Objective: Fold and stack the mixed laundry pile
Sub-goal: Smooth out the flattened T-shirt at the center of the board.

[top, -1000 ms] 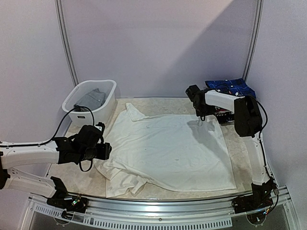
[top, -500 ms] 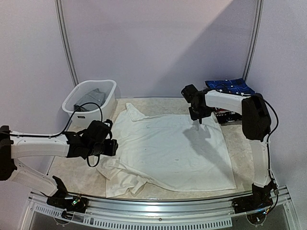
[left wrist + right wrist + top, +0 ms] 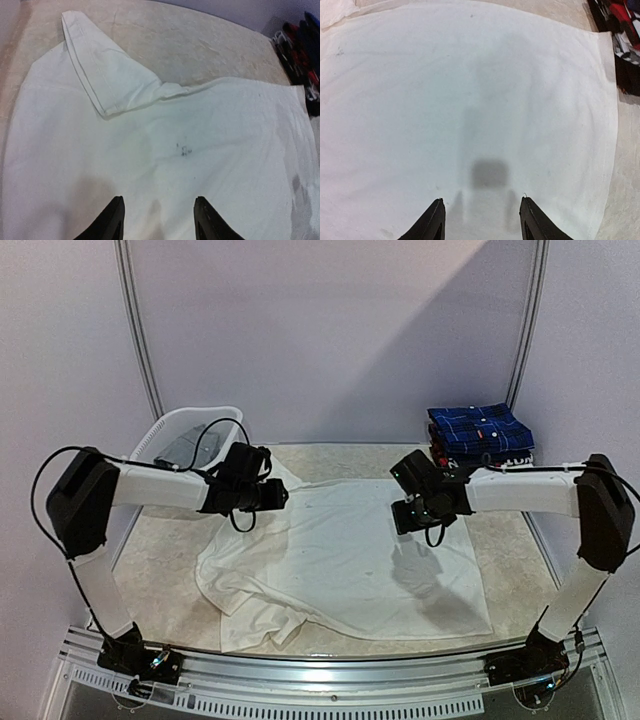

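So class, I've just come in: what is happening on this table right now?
A white shirt lies spread on the table, its near left part still rumpled. The left end effector and the right end effector both hover over it with jaws open, holding nothing. A dark blue plaid shirt lies folded at the far right, and a grey garment sits in the white basket at the far left.

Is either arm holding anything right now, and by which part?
Nothing is held. The left fingers and the right fingers stand open above the white shirt, with nothing between them.
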You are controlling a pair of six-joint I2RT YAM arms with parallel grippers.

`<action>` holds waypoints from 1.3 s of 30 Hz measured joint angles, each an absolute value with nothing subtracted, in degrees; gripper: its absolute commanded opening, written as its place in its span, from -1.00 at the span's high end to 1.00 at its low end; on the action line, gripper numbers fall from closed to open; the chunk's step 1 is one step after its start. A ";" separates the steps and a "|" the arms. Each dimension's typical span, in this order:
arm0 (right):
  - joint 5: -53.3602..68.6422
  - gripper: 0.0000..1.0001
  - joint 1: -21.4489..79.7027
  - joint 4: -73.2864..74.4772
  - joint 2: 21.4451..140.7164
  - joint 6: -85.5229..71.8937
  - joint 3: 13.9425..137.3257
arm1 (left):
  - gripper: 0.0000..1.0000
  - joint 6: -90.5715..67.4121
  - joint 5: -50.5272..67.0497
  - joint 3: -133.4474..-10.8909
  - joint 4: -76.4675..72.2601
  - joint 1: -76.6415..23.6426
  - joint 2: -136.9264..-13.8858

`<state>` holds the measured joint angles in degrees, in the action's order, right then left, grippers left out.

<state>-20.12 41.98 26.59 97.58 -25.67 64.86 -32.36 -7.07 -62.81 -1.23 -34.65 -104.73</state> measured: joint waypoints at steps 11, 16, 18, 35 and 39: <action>-19.18 -0.05 41.82 24.18 84.66 -27.59 54.04 | 0.12 -37.28 -0.69 -78.50 -3.09 -27.88 -120.86; -19.22 -0.05 41.82 23.33 84.58 -28.01 54.02 | 0.15 -38.87 -1.08 -81.41 -0.86 -27.83 -123.37; -19.25 -0.05 41.82 23.09 84.71 -28.03 54.02 | 0.15 -39.51 -1.83 -81.45 0.12 -27.83 -123.81; -19.64 -0.05 41.82 22.85 85.36 -28.08 54.02 | 0.33 -41.74 -3.68 -82.87 1.15 -27.68 -127.31; -19.64 -0.04 41.82 22.85 85.41 -28.21 54.02 | 0.46 -41.87 -3.68 -82.94 -0.25 -27.62 -127.76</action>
